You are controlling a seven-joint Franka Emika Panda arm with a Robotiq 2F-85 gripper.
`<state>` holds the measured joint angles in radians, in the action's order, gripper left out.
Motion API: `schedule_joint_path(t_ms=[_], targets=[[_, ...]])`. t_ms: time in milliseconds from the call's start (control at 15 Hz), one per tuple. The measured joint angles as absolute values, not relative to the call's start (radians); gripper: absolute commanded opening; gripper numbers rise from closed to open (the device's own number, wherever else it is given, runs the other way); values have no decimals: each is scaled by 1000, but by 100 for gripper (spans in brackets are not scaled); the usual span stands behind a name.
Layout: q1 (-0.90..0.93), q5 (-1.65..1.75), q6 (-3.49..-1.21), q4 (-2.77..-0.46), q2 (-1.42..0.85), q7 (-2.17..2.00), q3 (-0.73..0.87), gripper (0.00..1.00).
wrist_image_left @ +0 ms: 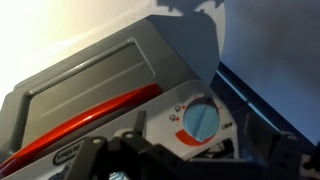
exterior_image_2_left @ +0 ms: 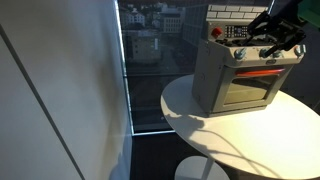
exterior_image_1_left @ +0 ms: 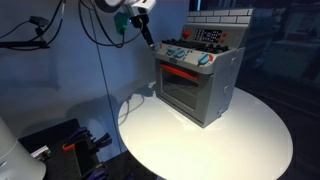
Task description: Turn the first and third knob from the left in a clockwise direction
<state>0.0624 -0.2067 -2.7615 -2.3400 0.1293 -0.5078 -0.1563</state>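
Note:
A grey toy oven [exterior_image_1_left: 200, 88] with a red door handle stands on the round white table [exterior_image_1_left: 240, 140]; it also shows in the other exterior view [exterior_image_2_left: 235, 85]. Its control panel carries a row of small blue knobs [exterior_image_1_left: 185, 54]. My gripper [exterior_image_1_left: 150, 38] hangs at the panel's end, just above and in front of the knobs, and shows over the oven top in an exterior view [exterior_image_2_left: 275, 42]. In the wrist view one blue knob [wrist_image_left: 203, 122] with red and black markings lies between my spread dark fingers [wrist_image_left: 195, 152]. The fingers do not touch it. Part of another knob shows at the bottom edge of the wrist view.
The table edge [exterior_image_2_left: 185, 120] lies close to a tall window [exterior_image_2_left: 150, 60]. Cables [exterior_image_1_left: 100, 40] hang beside the arm. Dark equipment [exterior_image_1_left: 60, 140] sits on the arm's stand beside the table. A brick-patterned backsplash [exterior_image_1_left: 225, 18] rises behind the oven.

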Motion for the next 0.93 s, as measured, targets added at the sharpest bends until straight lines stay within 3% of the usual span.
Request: schedule_joint_path(t_ms=[867, 933], targets=[[77, -231, -2805, -2285, 65, -509, -156, 100], [78, -231, -2805, -2278, 58, -509, -155, 92]])
